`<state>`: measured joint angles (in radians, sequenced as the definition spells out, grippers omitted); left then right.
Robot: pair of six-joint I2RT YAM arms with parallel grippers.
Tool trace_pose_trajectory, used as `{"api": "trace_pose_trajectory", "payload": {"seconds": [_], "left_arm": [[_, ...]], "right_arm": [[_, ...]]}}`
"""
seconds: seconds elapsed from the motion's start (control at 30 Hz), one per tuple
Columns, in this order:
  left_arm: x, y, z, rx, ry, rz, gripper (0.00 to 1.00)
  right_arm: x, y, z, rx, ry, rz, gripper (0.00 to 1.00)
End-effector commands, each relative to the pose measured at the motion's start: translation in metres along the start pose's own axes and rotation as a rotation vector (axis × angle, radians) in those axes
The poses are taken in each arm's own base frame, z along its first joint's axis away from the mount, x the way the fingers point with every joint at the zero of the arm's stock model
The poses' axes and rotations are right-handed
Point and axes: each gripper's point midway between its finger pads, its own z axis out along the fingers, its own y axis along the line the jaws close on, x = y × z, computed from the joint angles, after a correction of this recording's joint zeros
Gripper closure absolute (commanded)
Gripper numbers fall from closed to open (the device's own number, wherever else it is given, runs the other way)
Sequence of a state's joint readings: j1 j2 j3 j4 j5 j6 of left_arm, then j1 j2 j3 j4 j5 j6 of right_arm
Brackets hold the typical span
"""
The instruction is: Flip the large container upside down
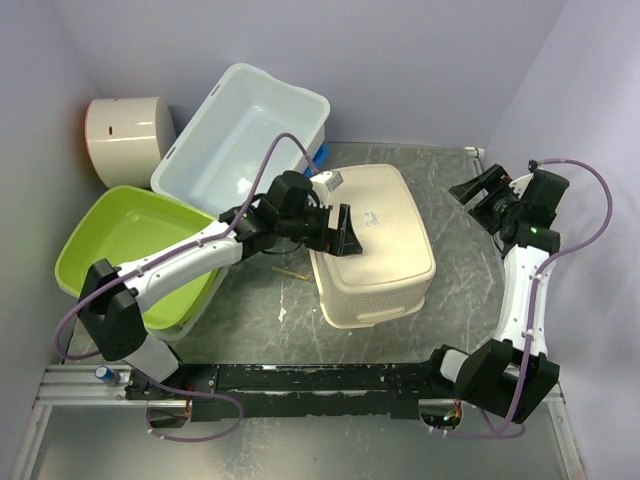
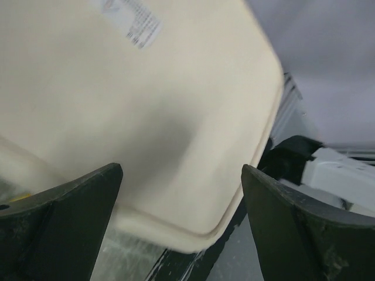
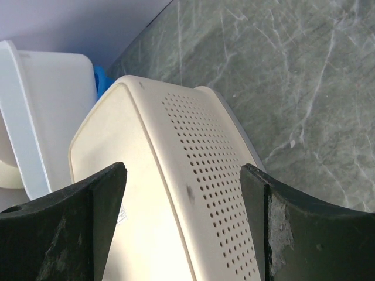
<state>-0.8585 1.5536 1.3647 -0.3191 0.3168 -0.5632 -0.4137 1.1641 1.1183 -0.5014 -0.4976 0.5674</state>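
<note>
Two arms reach over a grey marbled tabletop [image 1: 460, 290] in the overhead view. A glossy white tub sits at the rear left with its open side up, just behind a green tub [image 1: 120, 240] and untouched by either arm. The left end effector [image 1: 343, 232] hovers with jaws spread over the base of the large container, a cream perforated basket [image 1: 375, 240] that lies upside down at centre. The right end effector [image 1: 478, 190], also spread, holds nothing at the far right, well apart from the basket. A white round bin [image 1: 125, 135] stands in the rear left corner.

Left wrist view: the left end effector [image 2: 181, 170] shows both fingers wide apart and empty, the cream basket [image 2: 146, 117] and its label [image 2: 132, 20] blurred beyond them.

Right wrist view: the right end effector [image 3: 183, 167] is parted and empty. Beyond it lies the overturned basket [image 3: 176, 193], perforated side showing, with the white tub [image 3: 53, 105] behind it and a blue object [image 3: 102, 79] between the two.
</note>
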Motion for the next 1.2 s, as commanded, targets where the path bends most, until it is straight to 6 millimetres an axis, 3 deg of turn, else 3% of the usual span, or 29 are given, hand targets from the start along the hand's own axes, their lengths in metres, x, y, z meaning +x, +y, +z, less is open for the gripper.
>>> {"api": "trace_pose_trajectory", "payload": {"seconds": [0.0,0.1,0.27,0.37,0.47,0.57,0.67,0.8,0.87,1.0,1.17], "left_arm": [[0.014,0.019,0.019,-0.026,0.016,-0.037,0.0],[0.012,0.013,0.032,0.021,0.029,-0.042,0.0],[-0.008,-0.001,0.039,0.069,0.017,0.0,0.02],[-0.03,-0.009,0.018,0.03,-0.046,0.057,0.02],[-0.042,0.001,-0.012,-0.091,-0.116,0.071,0.0],[-0.038,0.014,-0.037,-0.182,-0.157,0.046,0.0],[-0.016,0.033,-0.043,-0.242,-0.15,-0.01,0.0],[0.017,0.049,-0.027,-0.247,-0.06,-0.091,0.0],[0.024,0.045,-0.015,-0.193,-0.038,-0.108,0.0],[0.017,0.029,0.007,-0.081,-0.027,-0.088,0.01],[-0.016,0.004,0.048,0.06,-0.037,-0.053,0.0]], "right_arm": [[-0.006,0.015,-0.006,-0.027,-0.009,-0.041,0.21],[-0.007,0.019,-0.008,-0.035,-0.008,-0.047,0.21],[-0.015,0.026,-0.016,-0.028,-0.029,-0.071,0.21],[-0.016,0.029,-0.022,-0.028,-0.038,-0.084,0.21],[-0.015,0.029,-0.023,-0.022,-0.042,-0.09,0.21],[-0.013,0.029,-0.019,-0.03,-0.032,-0.081,0.21],[-0.012,0.029,-0.014,-0.04,-0.024,-0.072,0.21],[-0.011,0.028,-0.012,-0.039,-0.022,-0.072,0.21],[-0.012,0.029,-0.013,-0.035,-0.023,-0.078,0.21],[-0.014,0.033,-0.019,-0.035,-0.031,-0.094,0.2],[-0.019,0.049,-0.032,-0.054,-0.049,-0.117,0.2]]}}
